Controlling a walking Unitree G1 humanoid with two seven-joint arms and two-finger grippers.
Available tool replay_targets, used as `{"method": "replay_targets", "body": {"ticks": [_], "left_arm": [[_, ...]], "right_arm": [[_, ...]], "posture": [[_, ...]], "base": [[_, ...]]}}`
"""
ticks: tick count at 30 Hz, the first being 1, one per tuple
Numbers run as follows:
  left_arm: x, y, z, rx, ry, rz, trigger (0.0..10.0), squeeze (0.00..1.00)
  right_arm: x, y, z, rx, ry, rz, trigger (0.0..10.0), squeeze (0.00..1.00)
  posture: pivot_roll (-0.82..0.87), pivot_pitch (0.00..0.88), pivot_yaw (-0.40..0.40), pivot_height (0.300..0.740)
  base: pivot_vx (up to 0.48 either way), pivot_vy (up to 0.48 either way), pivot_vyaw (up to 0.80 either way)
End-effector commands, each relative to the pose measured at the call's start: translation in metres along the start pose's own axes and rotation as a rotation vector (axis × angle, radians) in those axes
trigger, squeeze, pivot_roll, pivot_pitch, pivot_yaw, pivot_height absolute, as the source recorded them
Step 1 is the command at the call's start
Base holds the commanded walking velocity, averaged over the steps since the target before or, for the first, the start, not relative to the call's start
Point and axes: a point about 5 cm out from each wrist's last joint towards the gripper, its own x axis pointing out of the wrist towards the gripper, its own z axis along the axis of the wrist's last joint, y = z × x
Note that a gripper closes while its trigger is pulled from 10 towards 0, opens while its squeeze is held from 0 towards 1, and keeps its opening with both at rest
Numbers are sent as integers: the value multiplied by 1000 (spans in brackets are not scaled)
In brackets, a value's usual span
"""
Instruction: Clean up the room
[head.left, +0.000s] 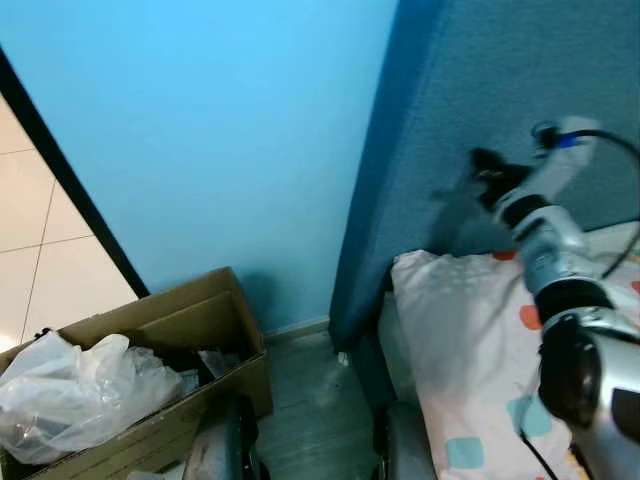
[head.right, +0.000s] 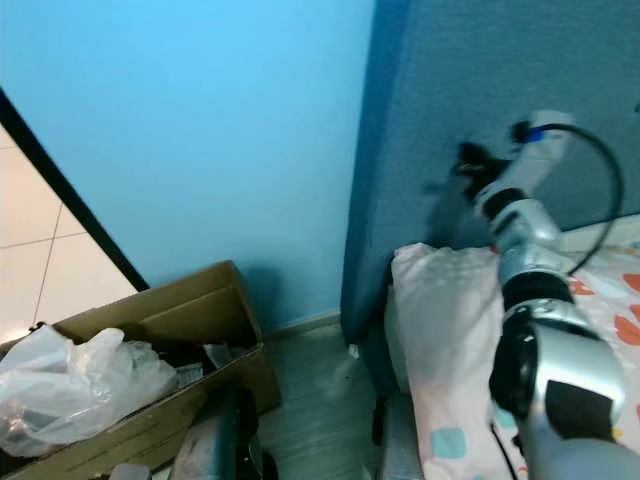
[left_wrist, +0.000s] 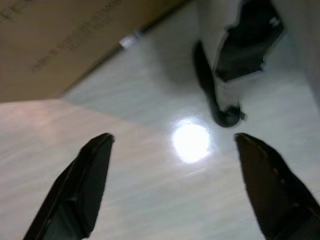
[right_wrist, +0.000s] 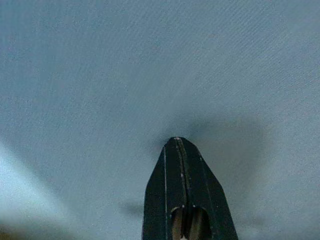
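Note:
My right arm is raised over the bed, and its gripper (head.left: 483, 165) points at the dark blue padded headboard (head.left: 480, 90). In the right wrist view the two black fingers (right_wrist: 183, 185) are pressed together with nothing between them, close to the blue fabric. My left gripper (left_wrist: 172, 150) hangs low and is open over the pale floor (left_wrist: 150, 200), with nothing held. A cardboard box (head.left: 190, 330) on the floor at the lower left holds a crumpled clear plastic bag (head.left: 70, 390) and some dark items.
A white pillow (head.left: 460, 330) and a sheet with coloured patches (head.left: 470, 450) cover the bed at the right. A light blue wall (head.left: 220, 130) rises behind the box. A narrow strip of floor (head.left: 310, 400) runs between box and bed. A black cable (left_wrist: 207, 90) runs along my right arm.

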Motion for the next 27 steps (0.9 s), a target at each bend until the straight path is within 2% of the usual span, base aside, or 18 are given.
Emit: {"method": "replay_targets", "body": {"ticks": [1,2,3,4,5,6,7,9,10,12,13,15,16,18,19,21,24,27], "left_arm": [[-4,-1,-10,-11,34,2,10000,0],[-3,-1,-10,-13,34,2,10000,0],[-3,-2,-10,-13,35,-1,10000,0],[-3,-3,-9,-14,35,-4,10000,0],[-3,-3,-9,-14,35,-4,10000,0],[-2,-4,-9,-14,36,-7,10000,0],[-2,-4,-9,-14,36,-7,10000,0],[-1,-6,-9,-13,40,-16,10000,0],[-1,-6,-9,-13,40,-16,10000,0],[-1,-7,-8,-12,40,-21,10000,0],[-1,-7,-8,-12,40,-21,10000,0],[0,-7,-7,-9,39,-27,10000,0],[0,-7,-7,-9,39,-27,10000,0],[0,-7,-7,-6,38,-30,10000,0],[0,-7,-7,-6,38,-30,10000,0],[-1,-5,-6,-4,36,-31,10000,0],[-1,-3,-6,-3,35,-32,10000,0],[-1,-3,-6,-4,35,-31,10000,0]], "right_arm": [[-8,-5,-29,-55,145,-85,10000,0],[-14,-16,-32,-57,154,-163,10000,0],[-24,-33,-33,-46,141,-273,10000,663],[-30,-44,-33,-37,128,-343,10000,663],[-30,-44,-33,-37,128,-343,10000,663],[-40,-58,-31,-25,106,-421,10000,1000],[-40,-58,-31,-25,106,-421,10000,1000],[-70,-93,-29,4,50,-620,10000,1000],[-70,-93,-29,4,50,-620,10000,1000],[-94,-115,-30,14,25,-758,10000,1000],[-94,-115,-30,14,25,-758,10000,1000],[-129,-139,-38,6,27,-937,10000,1000],[-129,-139,-38,6,27,-937,10000,1000],[-157,-153,-47,-10,57,-1059,10000,1000],[-157,-153,-47,-10,57,-1059,10000,1000],[-187,-165,-58,-17,114,-1181,10000,1000],[-207,-171,-66,-1,153,-1251,10000,1000],[-215,-173,-70,9,181,-1269,10000,1000]], "posture": [[232,248,-51,578],[231,245,-50,578],[224,242,-52,578],[223,240,-51,578],[223,240,-51,578],[219,239,-50,578],[219,239,-50,578],[210,232,-50,578],[210,232,-50,578],[205,230,-48,578],[205,230,-48,578],[203,231,-44,578],[203,231,-44,578],[203,235,-39,578],[203,235,-39,578],[203,238,-35,578],[199,238,-36,578],[196,236,-36,578]], "base": [[0,0,0],[0,0,0],[0,0,0],[0,0,0],[0,0,0],[0,0,0],[0,0,0],[0,0,0],[0,0,0],[0,0,0],[0,0,0],[0,0,0],[0,0,0],[0,0,0],[0,0,0],[0,0,0],[0,0,0],[0,0,0]]}}
